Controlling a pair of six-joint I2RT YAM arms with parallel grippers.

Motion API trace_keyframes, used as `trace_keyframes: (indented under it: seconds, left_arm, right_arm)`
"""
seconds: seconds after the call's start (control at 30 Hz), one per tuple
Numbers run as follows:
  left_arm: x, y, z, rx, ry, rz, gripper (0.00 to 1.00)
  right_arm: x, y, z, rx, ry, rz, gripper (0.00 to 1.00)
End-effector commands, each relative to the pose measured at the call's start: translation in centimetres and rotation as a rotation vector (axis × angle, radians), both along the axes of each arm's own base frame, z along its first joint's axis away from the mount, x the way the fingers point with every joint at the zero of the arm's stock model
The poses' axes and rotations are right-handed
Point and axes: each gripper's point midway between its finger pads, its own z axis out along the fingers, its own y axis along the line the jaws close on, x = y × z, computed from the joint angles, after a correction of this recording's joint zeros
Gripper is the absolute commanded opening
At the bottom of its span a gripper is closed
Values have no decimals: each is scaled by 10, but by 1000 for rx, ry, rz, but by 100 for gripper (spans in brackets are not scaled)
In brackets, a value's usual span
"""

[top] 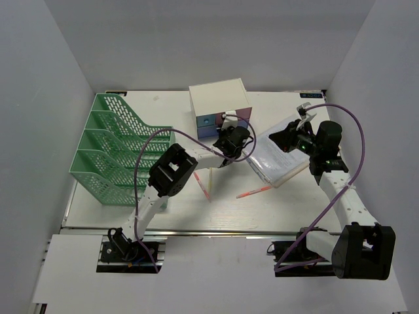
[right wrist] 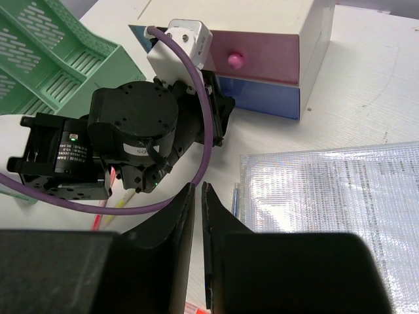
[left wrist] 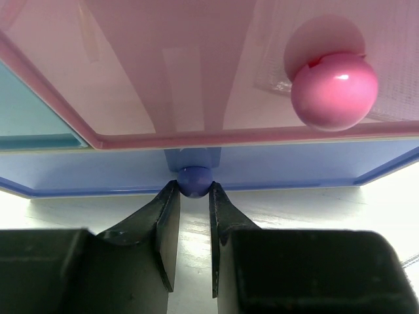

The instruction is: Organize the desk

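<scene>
desk (top: 314,196): off-white top running from the front rail (top: 216,230) back to the grey walls; everything below lies on it.
loose pens: one pink-orange pen (top: 254,191) and a second (top: 206,186) lie near the middle, just behind the rail, not yet put away.
clear sleeve (top: 278,160): a plastic sleeve of printed papers, flat on the desk right of centre.
right gripper (right wrist: 198,190): hovers over the far left corner of the sleeve, fingers drawn together to a thin slit, nothing between them.
left gripper (left wrist: 194,196): reached out low to the drawer box, fingers closed to a narrow gap, tips pinching the blue knob (left wrist: 194,181).
blue drawer (left wrist: 294,171): the lower one, under the pink drawer (left wrist: 163,65); it looks shut or nearly so.
drawer box (top: 219,98): white, at the back centre of the desk.
file rack (top: 111,147): green mesh, along the left side, well apart from both grippers.
step in hand: likely opening the blue drawer to take the small items.
next move: a straight pull back toward the arm's base, level with the desk, grip kept firm so the small round knob does not slip out.
</scene>
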Motion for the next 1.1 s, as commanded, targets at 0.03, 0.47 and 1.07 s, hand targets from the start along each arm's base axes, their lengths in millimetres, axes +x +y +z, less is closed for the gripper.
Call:
trace_keyframes:
  seconds: [0.03, 0.47, 1.07]
  left_arm:
    - [-3, 3, 24, -29, -33, 9, 2]
    - [-61, -3, 9, -37, 27, -104, 0]
    - [-102, 14, 1, -74, 99, -123, 0]
  right_arm:
    - [2, 1, 4, 7, -32, 14, 14]
    - [0, 2, 5, 6, -37, 19, 14]
    - [2, -8, 0, 10, -29, 7, 15]
